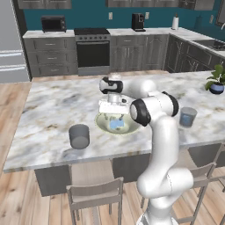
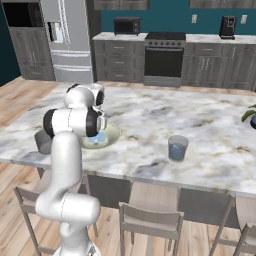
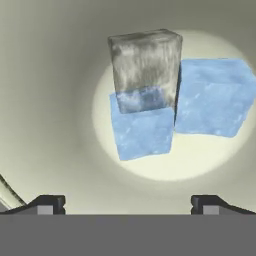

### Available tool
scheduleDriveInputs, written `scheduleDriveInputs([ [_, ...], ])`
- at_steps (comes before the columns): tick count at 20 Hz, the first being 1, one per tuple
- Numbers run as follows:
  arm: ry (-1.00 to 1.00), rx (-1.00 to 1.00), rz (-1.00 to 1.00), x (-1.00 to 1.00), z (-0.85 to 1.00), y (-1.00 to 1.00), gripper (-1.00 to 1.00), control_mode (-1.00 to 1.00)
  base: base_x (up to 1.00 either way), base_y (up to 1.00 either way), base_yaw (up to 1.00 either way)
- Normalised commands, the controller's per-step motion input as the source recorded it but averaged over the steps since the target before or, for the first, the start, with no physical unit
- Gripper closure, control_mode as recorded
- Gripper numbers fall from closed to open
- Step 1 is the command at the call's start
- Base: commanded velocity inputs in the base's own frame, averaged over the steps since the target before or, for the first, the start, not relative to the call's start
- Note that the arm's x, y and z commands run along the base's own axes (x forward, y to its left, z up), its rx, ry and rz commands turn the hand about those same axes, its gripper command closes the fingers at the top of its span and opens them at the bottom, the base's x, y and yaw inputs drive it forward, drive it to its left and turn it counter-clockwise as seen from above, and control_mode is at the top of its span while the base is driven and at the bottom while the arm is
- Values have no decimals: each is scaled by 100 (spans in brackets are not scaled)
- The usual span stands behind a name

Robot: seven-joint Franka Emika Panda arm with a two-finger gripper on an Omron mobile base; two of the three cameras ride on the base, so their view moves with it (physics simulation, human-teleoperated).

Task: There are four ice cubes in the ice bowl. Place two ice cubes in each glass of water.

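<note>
Marble-topped kitchen island, grey cabinets, oven and teal wall behind, stools along near edge. Claw: poised directly over ice bowl, pointing straight down, fingertips spread wide with nothing between them, clear of all contents. Ice bowl: wide, shallow, pale yellow-green, immediately beneath claw on island. Ice cubes: pale blue, translucent, clustered on bowl floor straight below claw; in hand view, one cube central, second touching it at one side, third greyish in shade, resting against or upon the first, exact stacking unclear. Further cubes not distinguishable. Glass of water, first: grey tumbler, upright, to left of claw and nearer island's front edge, well apart from bowl. Glass of water, second: bluish tumbler, upright, far to right of claw, beyond arm's elbow. Blue plant pot: farther right, at island's far corner.
</note>
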Motion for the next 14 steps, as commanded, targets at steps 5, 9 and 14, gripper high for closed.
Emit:
scheduleDriveInputs([
  [5, 0, 0, -5, 20, -32, 0, -100, -100, 0, 0, 0],
  [9, 0, 0, -1, 32, -26, -1, -100, -100, 0, 0, 0],
  [14, -1, 0, 0, 29, -19, 0, -100, -100, 0, 0, 0],
])
